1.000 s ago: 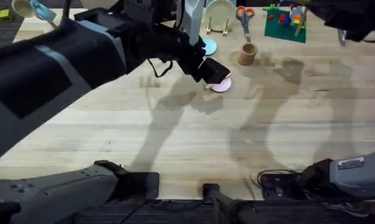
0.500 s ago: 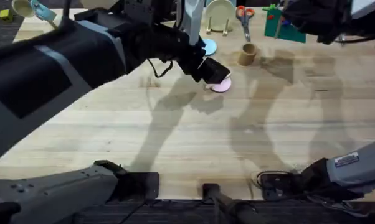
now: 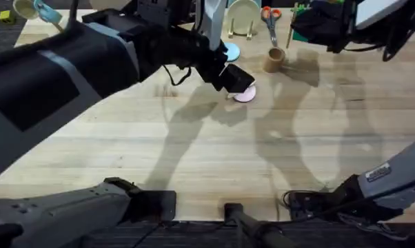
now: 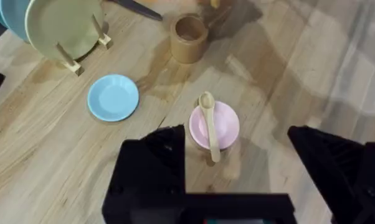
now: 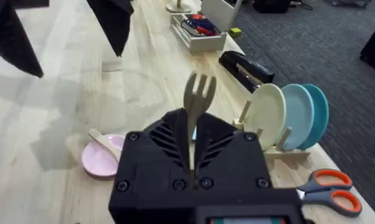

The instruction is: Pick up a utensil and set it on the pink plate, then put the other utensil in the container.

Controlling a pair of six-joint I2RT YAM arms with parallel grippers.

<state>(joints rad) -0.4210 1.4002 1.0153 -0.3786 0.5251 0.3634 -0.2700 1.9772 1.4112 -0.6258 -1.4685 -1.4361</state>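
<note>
Right hand [image 5: 190, 163] is gripping the small pale wooden fork [image 5: 194, 112], fingers pinched on the flat handle, tines pointing up and away from the hand. In the overhead view the right hand [image 3: 318, 24] is hanging just beside the small tan-brown cylindrical cup [image 3: 274, 60], which is sitting on the wooden table [image 3: 214, 158] slightly nearer the arm bases and toward the left arm's side. So the fork's long axis probably needs swinging to vertical over the cup's open mouth before release. First half looks done: the slim pale wooden spoon-like utensil [image 4: 208, 124] is lying across the small round pink plate [image 4: 222, 122], handle overhanging the rim. Left hand [image 4: 268, 171] is hovering directly above that plate, fingers spread wide, holding nothing. Right arm is about as near to the cup as the left one.
</note>
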